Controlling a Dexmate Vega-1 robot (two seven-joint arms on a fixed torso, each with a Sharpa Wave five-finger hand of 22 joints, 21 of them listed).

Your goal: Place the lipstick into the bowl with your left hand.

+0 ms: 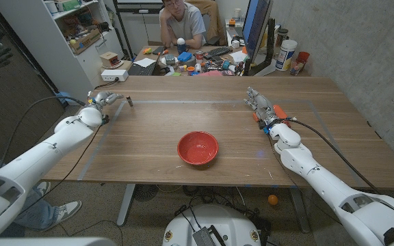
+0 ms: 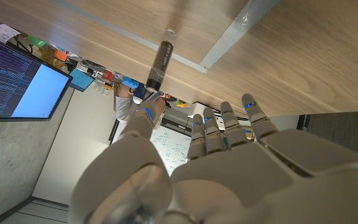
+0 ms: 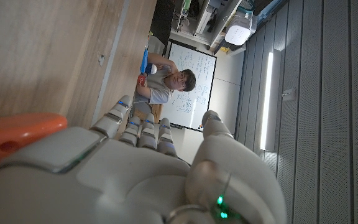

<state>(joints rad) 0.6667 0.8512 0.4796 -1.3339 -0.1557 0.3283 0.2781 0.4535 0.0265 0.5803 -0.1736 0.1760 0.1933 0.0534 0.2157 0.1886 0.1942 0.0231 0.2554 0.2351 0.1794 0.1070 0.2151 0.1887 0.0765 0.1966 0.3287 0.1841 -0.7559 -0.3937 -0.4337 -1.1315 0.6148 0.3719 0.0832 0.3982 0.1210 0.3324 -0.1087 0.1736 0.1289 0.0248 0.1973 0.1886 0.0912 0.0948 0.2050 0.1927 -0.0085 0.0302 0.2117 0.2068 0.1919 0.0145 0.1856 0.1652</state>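
Now the reach is in hand: the left hand (image 1: 104, 98), fingers apart and empty, sits just beside the upright lipstick (image 1: 130, 102), apparently not touching. Next it must pinch it and carry to the bowl (image 1: 198, 147).

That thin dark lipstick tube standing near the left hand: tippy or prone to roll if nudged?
Probably both. The slim dark lipstick tube stands upright on a narrow base on the wooden table, so a side nudge from the left hand would likely topple it. It looks cylindrical and smooth, so once down it may roll and slip between fingers.
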